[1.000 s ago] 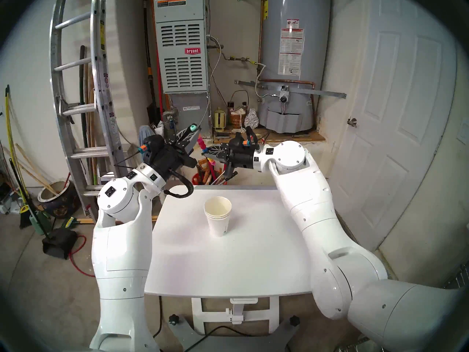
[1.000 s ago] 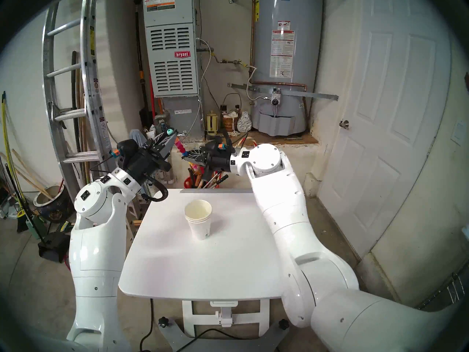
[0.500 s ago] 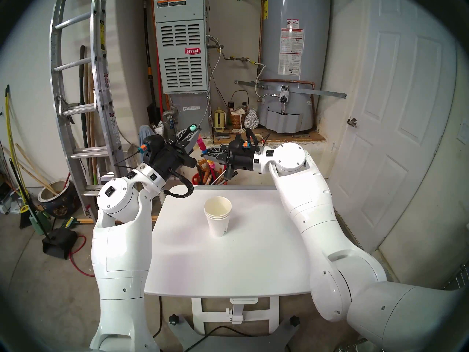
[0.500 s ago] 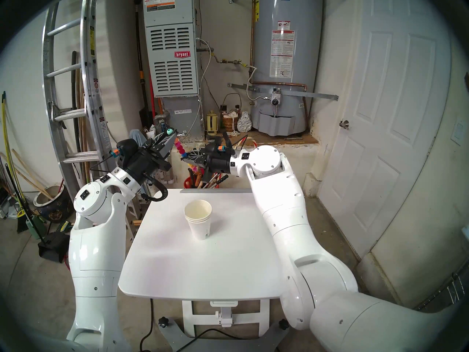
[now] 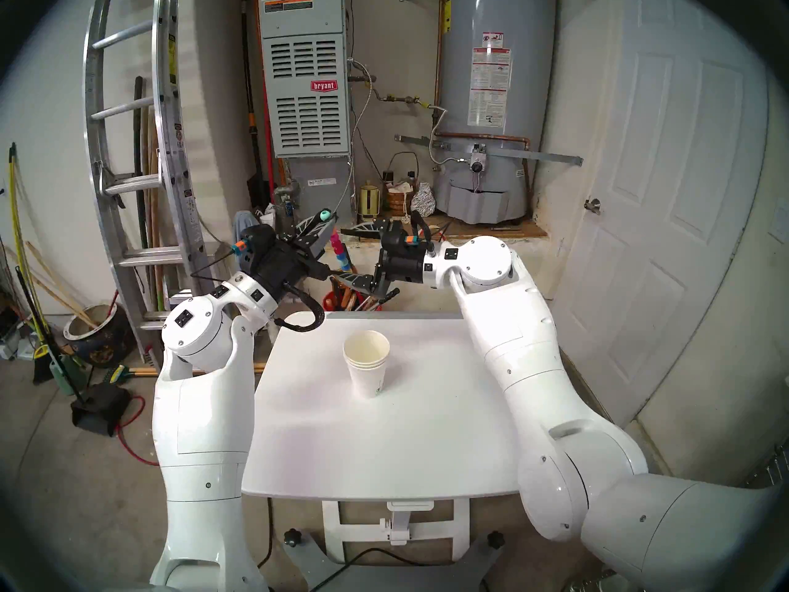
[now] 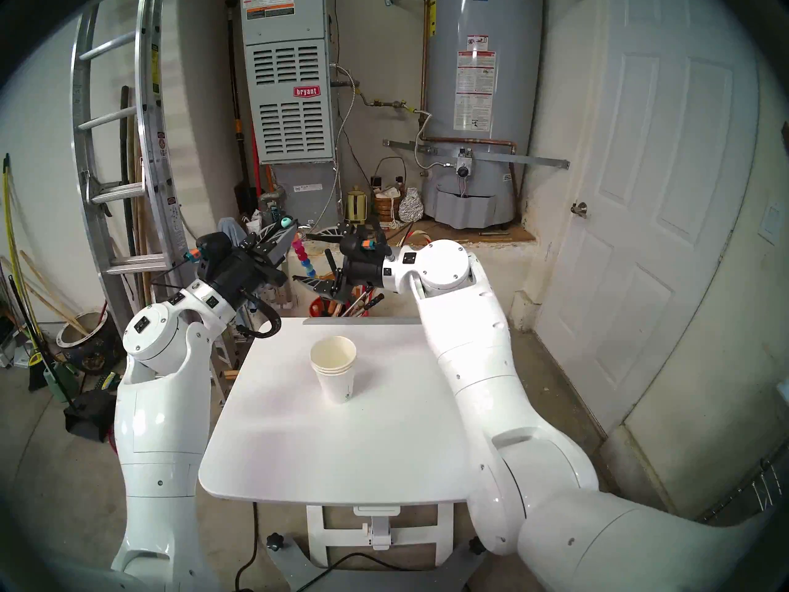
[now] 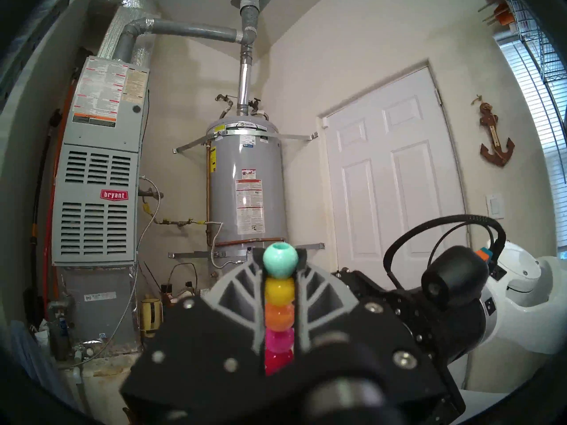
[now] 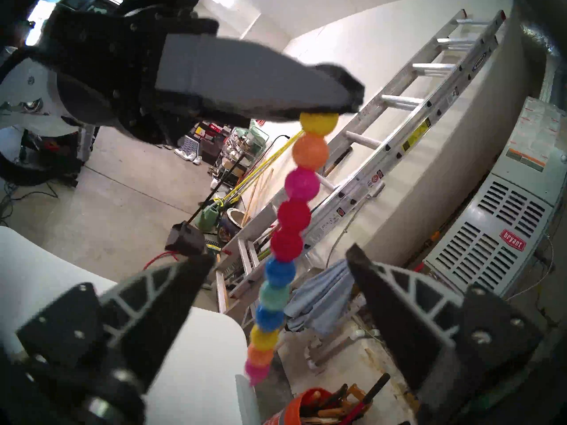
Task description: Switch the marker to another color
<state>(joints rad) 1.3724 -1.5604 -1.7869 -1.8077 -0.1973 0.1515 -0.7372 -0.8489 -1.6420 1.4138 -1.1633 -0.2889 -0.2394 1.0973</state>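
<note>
The marker (image 5: 339, 249) is a slim stick of stacked round beads in teal, yellow, orange, pink, red and blue. It hangs in the air beyond the table's far edge. My left gripper (image 5: 322, 224) is shut on its upper part, and the teal end bead (image 7: 279, 263) sticks out past the fingertips. The marker's lower length hangs free (image 8: 290, 222). My right gripper (image 5: 339, 254) is wide open with one finger on each side of the marker, not touching it (image 8: 282, 254). Both also show in the head right view: marker (image 6: 304, 253), left gripper (image 6: 285, 227).
A stack of white paper cups (image 5: 367, 362) stands on the white table (image 5: 384, 450), below and nearer than the grippers. A red bucket of tools (image 5: 341, 298) stands behind the table. A ladder (image 5: 141, 151), a furnace (image 5: 305, 87) and a water heater (image 5: 491, 100) stand along the back wall.
My right gripper was shut on the marker's lower part; it has opened wide and let go. The marker now hangs from the left gripper alone. The left arm has barely moved.
</note>
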